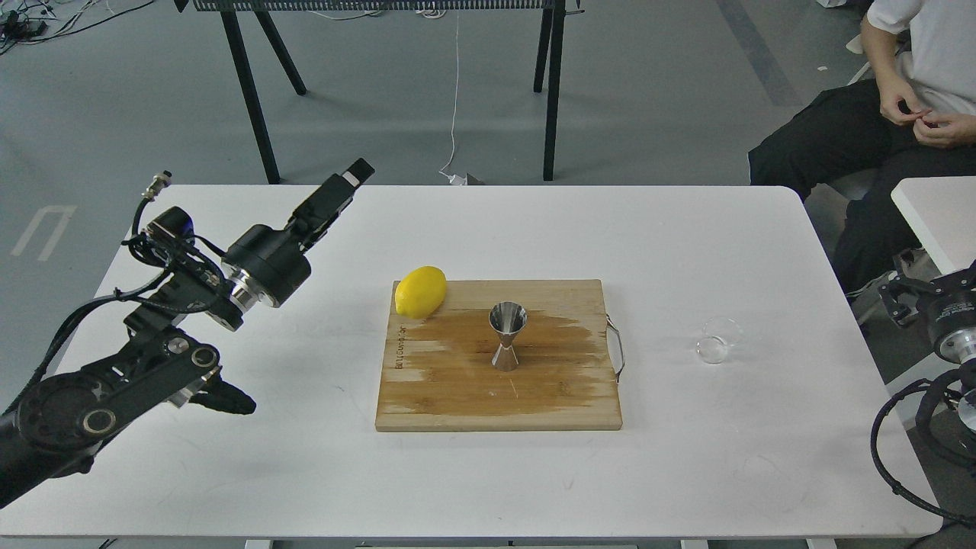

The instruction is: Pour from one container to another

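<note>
The steel jigger [508, 335] stands upright near the middle of the wooden cutting board [457, 396]. The small clear glass cup [717, 341] rests on the white table to the right of the board, with nothing holding it. My left gripper [343, 185] is raised above the table's far left part, well away from the board; it shows side-on as one dark bar, so its fingers cannot be told apart. My right arm's end [945, 313] sits at the right edge, beyond the table and to the right of the cup, its fingers unclear.
A yellow lemon [420, 291] lies on the board's far left corner. A dark wet-looking patch covers the board's middle. The board has a metal handle [618, 347] on its right side. A seated person [877, 130] is at the back right, next to a second white table [926, 210].
</note>
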You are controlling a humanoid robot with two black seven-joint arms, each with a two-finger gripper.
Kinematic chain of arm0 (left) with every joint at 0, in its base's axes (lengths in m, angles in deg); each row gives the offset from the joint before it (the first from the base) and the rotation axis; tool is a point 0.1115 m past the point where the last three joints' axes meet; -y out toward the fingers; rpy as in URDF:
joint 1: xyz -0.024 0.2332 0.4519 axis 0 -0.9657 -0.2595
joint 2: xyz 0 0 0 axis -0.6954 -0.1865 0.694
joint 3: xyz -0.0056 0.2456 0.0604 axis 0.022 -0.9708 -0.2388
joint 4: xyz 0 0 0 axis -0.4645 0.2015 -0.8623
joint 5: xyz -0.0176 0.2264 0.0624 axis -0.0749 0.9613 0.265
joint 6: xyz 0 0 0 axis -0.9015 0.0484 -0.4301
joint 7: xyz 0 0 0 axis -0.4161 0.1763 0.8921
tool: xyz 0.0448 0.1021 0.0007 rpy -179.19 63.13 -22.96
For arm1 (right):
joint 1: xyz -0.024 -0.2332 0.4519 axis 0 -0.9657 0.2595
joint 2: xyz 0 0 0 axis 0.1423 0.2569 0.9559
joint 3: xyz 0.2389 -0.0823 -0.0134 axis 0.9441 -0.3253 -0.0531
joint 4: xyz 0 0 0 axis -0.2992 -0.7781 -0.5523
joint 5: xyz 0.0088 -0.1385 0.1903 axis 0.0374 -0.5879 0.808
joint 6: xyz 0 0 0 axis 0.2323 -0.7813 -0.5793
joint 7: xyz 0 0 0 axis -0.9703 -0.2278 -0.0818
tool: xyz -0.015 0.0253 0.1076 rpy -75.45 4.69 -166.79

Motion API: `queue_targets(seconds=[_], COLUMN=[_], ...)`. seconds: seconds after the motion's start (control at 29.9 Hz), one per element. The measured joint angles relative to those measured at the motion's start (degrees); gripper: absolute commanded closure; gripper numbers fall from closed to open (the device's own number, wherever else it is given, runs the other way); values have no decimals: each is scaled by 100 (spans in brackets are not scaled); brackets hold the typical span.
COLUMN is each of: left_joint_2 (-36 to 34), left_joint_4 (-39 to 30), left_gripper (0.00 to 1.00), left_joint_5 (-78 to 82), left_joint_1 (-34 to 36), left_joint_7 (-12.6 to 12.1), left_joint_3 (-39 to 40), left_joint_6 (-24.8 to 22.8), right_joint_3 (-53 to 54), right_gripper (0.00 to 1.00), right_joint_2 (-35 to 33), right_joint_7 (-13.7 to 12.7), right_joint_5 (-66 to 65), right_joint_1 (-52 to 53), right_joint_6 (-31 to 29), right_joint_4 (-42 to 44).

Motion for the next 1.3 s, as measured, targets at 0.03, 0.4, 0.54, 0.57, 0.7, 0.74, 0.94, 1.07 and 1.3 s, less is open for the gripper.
queue_targets(seconds=[0.03, 0.4, 0.54, 0.57, 0.7, 0.74, 0.94, 1.07, 1.3], left_joint_2=[6, 726, 786, 787, 792, 792, 792, 785, 726], left_joint_4=[78, 2205, 2846, 2899, 2951, 2952, 2956, 2949, 2954], left_gripper=[0, 0, 0, 0, 0, 0, 0, 0, 0], left_joint_5=[-367, -3296, -4452, -4645, -4845, -4854, -4862, -4862, -4846], left_joint_1=[0, 572, 736, 754, 782, 783, 787, 796, 850], left_joint_7=[-2, -125, -514, -587, -656, -657, -640, -638, -680], left_joint_3=[155, 812, 865, 865, 862, 861, 859, 827, 791], left_joint_6=[-204, -1544, -2069, -2107, -2137, -2137, -2122, -2120, -2120], right_joint_3=[67, 234, 227, 224, 210, 201, 183, 318, 713], right_gripper=[0, 0, 0, 1, 0, 0, 0, 0, 0], right_joint_2=[-107, -1271, -1266, -1239, -1002, -942, -611, -207, 557], right_joint_7=[-5, -360, -411, -413, -413, -416, -748, -1140, -1359], right_joint_5=[35, 2203, 2313, 2322, 2273, 2233, 1942, 1954, 1967], right_joint_1=[-131, -1327, -1486, -1539, -1884, -1944, -2073, -2028, -1896], right_joint_6=[0, 0, 0, 0, 0, 0, 4, 578, 1478], right_joint_4=[-236, -3604, -4116, -4212, -4479, -4495, -4491, -4475, -3970])
